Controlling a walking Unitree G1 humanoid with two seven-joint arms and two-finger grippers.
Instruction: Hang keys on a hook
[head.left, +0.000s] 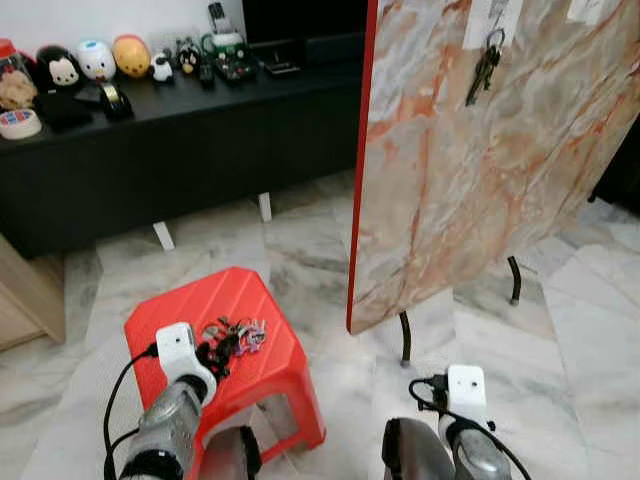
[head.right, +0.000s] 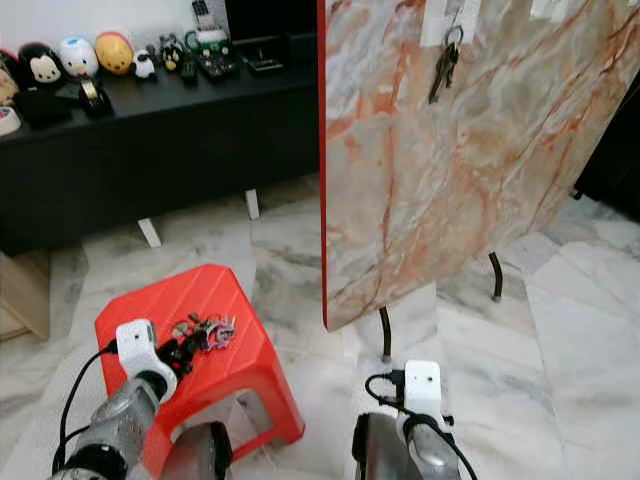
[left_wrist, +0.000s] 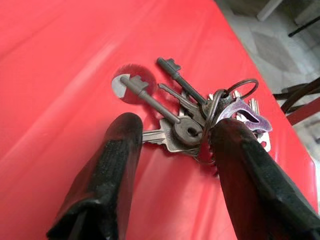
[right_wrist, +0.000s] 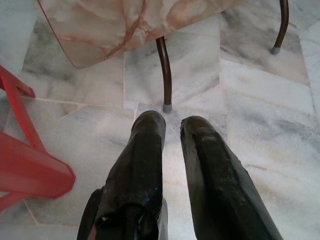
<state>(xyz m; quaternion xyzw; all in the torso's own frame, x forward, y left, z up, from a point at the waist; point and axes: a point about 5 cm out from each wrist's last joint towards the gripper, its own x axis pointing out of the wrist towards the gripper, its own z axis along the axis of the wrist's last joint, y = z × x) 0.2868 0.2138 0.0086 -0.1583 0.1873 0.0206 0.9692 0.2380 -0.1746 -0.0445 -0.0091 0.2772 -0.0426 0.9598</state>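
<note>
Left pincer (left_wrist: 170, 135): fingers spread, released, tips resting low on the red stool (head.left: 180, 310), one finger to each side of the key bunch.

Key bunch (left_wrist: 200, 117): several keys on a ring, lying flat on the stool top between the fingertips, touching the finger (left_wrist: 245, 155) on the ring side; the other finger stands just clear of the key blades. Not yet grasped.

Right pincer (right_wrist: 172, 125): idle, hanging low over the marble floor (right_wrist: 280, 100), fingers a narrow gap apart, holding nothing.

Marble-patterned board (head.left: 480, 160): upright on thin metal legs, to the right of and rising above the left pincer. Another set of keys (head.left: 485, 70) already hangs near its top from a hook on a white plate (head.left: 487, 18); the hook itself is too small to make out.

Hazards, as judged: the bunch lies flat and splayed, so closing fingers may catch one loose key only, leaving the rest to dangle, swing or slip free. Smooth plastic could let the bunch skid ahead of the fingers toward the stool edge. A low grip on the blades would leave the ring badly placed for hooking.
</note>
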